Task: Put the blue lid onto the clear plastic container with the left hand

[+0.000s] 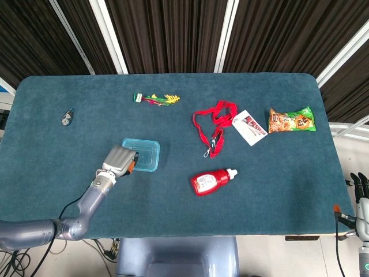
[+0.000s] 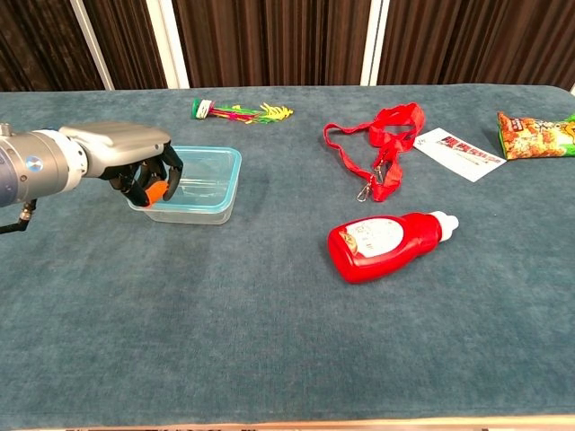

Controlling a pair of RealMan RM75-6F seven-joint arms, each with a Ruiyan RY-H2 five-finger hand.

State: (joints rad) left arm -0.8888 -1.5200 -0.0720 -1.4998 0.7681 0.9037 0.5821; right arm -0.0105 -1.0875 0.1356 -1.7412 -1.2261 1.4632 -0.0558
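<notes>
The blue lid [image 1: 144, 154] [image 2: 202, 168] lies flat on top of the clear plastic container [image 2: 190, 207], left of the table's middle. My left hand [image 1: 118, 160] [image 2: 126, 154] is at the container's left end. Its fingers curl down over the lid's left edge and rim, holding it there; the orange pads show under the knuckles. My right hand [image 1: 361, 186] shows only at the lower right corner of the head view, off the table, fingers straight and apart with nothing in them.
A red squeeze bottle [image 1: 212, 182] [image 2: 386, 241] lies right of the container. Further back are a red lanyard [image 1: 212, 124], a white card [image 1: 249, 127], a snack bag [image 1: 291, 120], a coloured packet [image 1: 156, 98] and a small dark object [image 1: 67, 117].
</notes>
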